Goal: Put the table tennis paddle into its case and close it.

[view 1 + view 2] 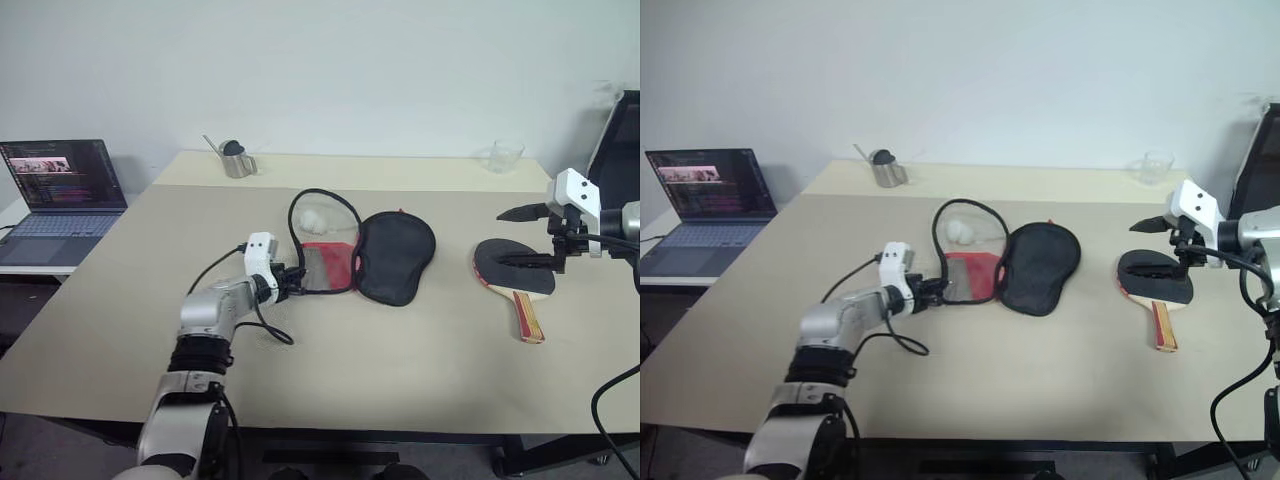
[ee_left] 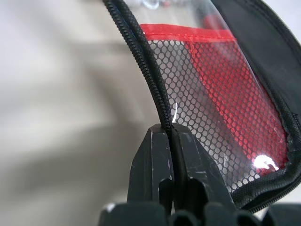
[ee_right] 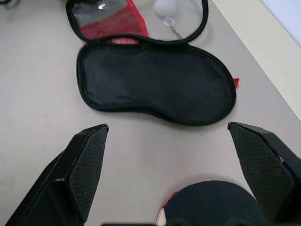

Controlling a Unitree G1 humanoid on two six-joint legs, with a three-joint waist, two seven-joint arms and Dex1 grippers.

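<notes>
Item 1: case (image 1: pixel 395 255), qty 1, lying open flat mid-table (image 1: pixel 400 380). Two halves: plain black fabric half, paddle-shaped, and beside it a clear-window half w/ black zip edging, red panel and black mesh pocket; a small white ball (image 1: pixel 315 217) shows under the clear part. Item 2: table tennis paddle (image 1: pixel 514 270), qty 1, well apart from case on its black-half side; round black rubber face up, red edge, short light wood handle w/ red stripes pointing to the table's near edge. Left gripper (image 2: pixel 171 136): fingers pinched tight on case's zip edge at the mesh-pocket half. Right gripper (image 3: pixel 167 160): fingers spread wide, holding nothing, hanging over paddle's blade, aimed toward case. Other, beyond case at table's far edge: metal cup (image 1: pixel 238 160) qty 1, clear glass (image 1: pixel 506 156) qty 1. Laptop (image 1: pixel 62 195) qty 1, off-table on mesh-half side, screen lit.
</notes>
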